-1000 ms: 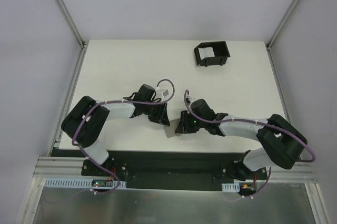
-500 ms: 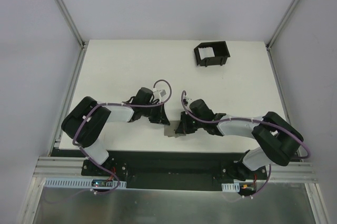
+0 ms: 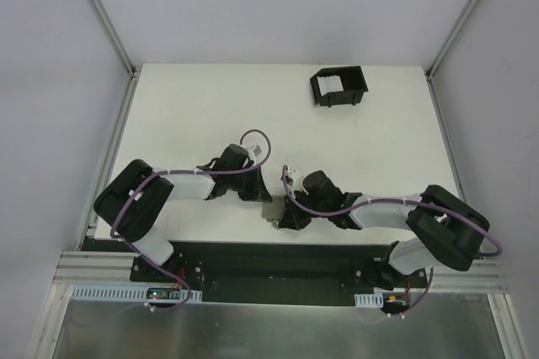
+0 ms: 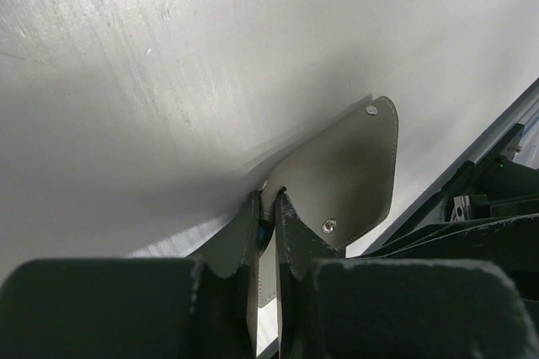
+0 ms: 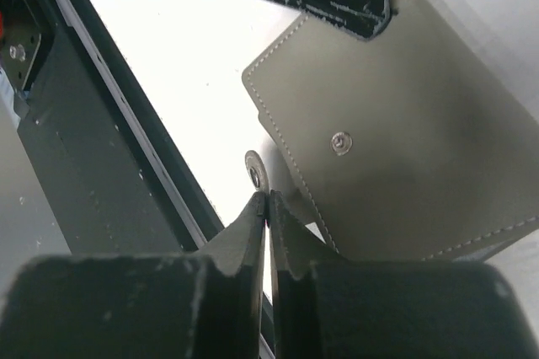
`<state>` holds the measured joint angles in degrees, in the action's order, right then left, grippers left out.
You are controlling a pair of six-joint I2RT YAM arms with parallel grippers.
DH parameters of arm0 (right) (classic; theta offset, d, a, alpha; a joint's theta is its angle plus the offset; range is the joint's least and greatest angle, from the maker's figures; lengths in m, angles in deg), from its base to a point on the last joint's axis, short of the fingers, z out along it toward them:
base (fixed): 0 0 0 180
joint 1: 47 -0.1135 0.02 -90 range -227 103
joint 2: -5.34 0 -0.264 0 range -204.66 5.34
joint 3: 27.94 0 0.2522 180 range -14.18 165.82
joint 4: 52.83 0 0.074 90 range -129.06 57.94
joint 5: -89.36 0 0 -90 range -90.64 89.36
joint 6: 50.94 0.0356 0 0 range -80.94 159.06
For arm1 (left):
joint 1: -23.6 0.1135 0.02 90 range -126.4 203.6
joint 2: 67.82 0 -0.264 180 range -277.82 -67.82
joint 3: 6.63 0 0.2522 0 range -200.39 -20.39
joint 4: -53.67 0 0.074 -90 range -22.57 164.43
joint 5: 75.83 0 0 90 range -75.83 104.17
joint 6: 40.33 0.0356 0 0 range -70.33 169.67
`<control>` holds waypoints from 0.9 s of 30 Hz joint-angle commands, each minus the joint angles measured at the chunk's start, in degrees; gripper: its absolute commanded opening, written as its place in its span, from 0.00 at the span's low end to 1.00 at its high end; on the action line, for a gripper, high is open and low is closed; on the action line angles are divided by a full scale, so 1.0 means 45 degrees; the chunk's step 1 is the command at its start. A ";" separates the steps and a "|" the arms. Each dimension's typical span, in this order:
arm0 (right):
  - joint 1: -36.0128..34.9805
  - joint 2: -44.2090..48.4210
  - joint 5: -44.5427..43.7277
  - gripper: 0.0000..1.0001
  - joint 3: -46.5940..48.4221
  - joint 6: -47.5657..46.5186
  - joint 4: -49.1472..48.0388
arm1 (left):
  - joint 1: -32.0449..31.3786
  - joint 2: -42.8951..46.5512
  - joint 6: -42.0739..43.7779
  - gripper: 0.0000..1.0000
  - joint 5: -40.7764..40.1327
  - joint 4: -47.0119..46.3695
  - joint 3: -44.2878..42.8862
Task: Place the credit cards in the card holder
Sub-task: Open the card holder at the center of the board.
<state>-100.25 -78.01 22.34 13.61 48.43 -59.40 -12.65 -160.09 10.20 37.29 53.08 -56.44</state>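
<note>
Your left tool (image 4: 268,207) and right tool (image 5: 267,203) each pinched the grey wallet (image 5: 404,165) by an edge, probably to pull it open.

Left pincer (image 4: 269,204), right pincer (image 5: 266,200) — now shut on wallet (image 4: 349,165)

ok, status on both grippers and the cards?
Left gripper shut on grey wallet edge. Right gripper shut on wallet too. Cards unseen. Black box far side.

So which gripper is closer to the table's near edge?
The right gripper: shut on the grey wallet at the table edge; the left gripper grips farther in.
</note>
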 commanded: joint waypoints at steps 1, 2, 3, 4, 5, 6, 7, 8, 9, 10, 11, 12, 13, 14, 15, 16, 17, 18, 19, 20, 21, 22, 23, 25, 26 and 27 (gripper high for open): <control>-0.0392 0.0533 0.0793 0.12 -0.0705 -0.0071 0.0456 | -0.0030 0.0093 -0.0137 0.00 -0.1914 0.1490 0.0179; -0.0412 0.0592 0.0521 0.20 -0.0862 0.0182 0.0476 | -0.0030 0.0249 -0.0137 0.00 -0.1991 0.1489 0.0296; -0.0412 0.0690 0.0189 0.21 -0.1057 0.0436 0.0554 | -0.0030 0.0366 -0.0137 0.00 -0.1992 0.1489 0.0413; -0.0392 0.0749 -0.0008 0.27 -0.1213 0.0516 0.0535 | -0.0030 0.0445 -0.0137 0.00 -0.1973 0.1489 0.0491; -0.0412 0.0807 -0.0261 0.33 -0.1370 0.0671 0.0516 | -0.0030 0.0542 -0.0137 0.00 -0.1837 0.1470 0.0589; -0.0392 0.0827 -0.0631 0.33 -0.1468 0.0866 0.0496 | -0.0030 0.0563 -0.0079 0.00 -0.1662 0.1451 0.0648; -0.0392 0.0827 -0.0770 0.34 -0.1507 0.0907 0.0535 | -0.0030 0.0563 -0.0040 0.00 -0.1544 0.1412 0.0687; -0.0392 0.0808 -0.0810 0.37 -0.1488 0.0926 0.0593 | -0.0050 0.0621 -0.0039 0.00 -0.1504 0.1411 0.0784; -0.0392 0.0788 -0.0907 0.40 -0.1488 0.1043 0.0671 | -0.0050 0.0660 0.0000 0.00 -0.1523 0.1392 0.0882; -0.0392 0.0788 -0.0792 0.40 -0.1508 0.1063 0.0633 | -0.0050 0.0796 -0.0039 0.00 -0.1658 0.1411 0.0999; -0.0392 0.0846 -0.0597 0.42 -0.1527 0.1044 0.0633 | -0.0031 0.0913 -0.0058 0.00 -0.1756 0.1392 0.1097; -0.0412 0.0885 -0.0576 0.43 -0.1585 0.1160 0.0633 | -0.0030 0.1011 -0.0097 0.00 -0.1854 0.1392 0.1214; -0.0412 0.0924 -0.0518 0.43 -0.1625 0.1200 0.0671 | -0.0030 0.1128 -0.0175 0.00 -0.1952 0.1411 0.1331; -0.0412 0.0925 -0.0517 0.43 -0.1644 0.1258 0.0749 | -0.0030 0.1207 -0.0253 0.00 -0.2049 0.1392 0.1390; -0.0412 0.0944 -0.0788 0.42 -0.1606 0.1394 0.1369 | -0.0030 0.1304 -0.0312 0.00 -0.2108 0.1392 0.1449; -0.0392 0.0964 -0.1062 0.42 -0.1393 0.1395 0.2013 | -0.0030 0.1402 -0.0429 0.00 -0.2206 0.1392 0.1507; -0.0392 0.0945 -0.1142 0.42 -0.1313 0.1415 0.2406 | -0.0030 0.1499 -0.0488 0.00 -0.2303 0.1411 0.1547; -0.0412 0.0983 -0.1316 0.41 -0.1332 0.1531 0.2661 | -0.0030 0.1578 -0.0546 0.00 -0.2343 0.1411 0.1605; -0.0412 0.1003 -0.1628 0.39 -0.1351 0.1687 0.2857 | -0.0030 0.1714 -0.0605 0.00 -0.2401 0.1392 0.1625; -0.0412 0.1061 -0.1843 0.37 -0.1410 0.1785 0.3053 | -0.0030 0.1831 -0.0644 0.00 -0.2441 0.1430 0.1683; -0.0392 0.1081 -0.2000 0.34 -0.1410 0.1825 0.3306 | -0.0050 0.1987 -0.0722 0.00 -0.2615 0.1431 0.1742; -0.0392 0.1120 -0.2292 0.33 -0.1352 0.1825 0.3695 | -0.0031 0.2124 -0.0742 0.00 -0.2733 0.1431 0.1820; -0.0392 0.1140 -0.2585 0.32 -0.1313 0.1883 0.4125 | -0.0030 0.2280 -0.0762 0.00 -0.2889 0.1508 0.1878; -0.0412 0.1198 -0.3035 0.28 -0.1312 0.2000 0.4460 | -0.0030 0.2534 -0.0839 0.00 -0.2930 0.1548 0.1976; -0.0412 0.1237 -0.3172 0.27 -0.1313 0.2117 0.4461 | -0.0030 0.2651 -0.0859 0.00 -0.3007 0.1606 0.2015; -0.0450 0.1257 -0.3270 0.26 -0.1255 0.2137 0.4790 | -0.0030 0.2749 -0.0917 0.00 -0.3104 0.1626 0.2054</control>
<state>-101.91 -71.76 14.56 9.54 57.41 -54.29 -13.22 -150.01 5.46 31.65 55.86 -48.79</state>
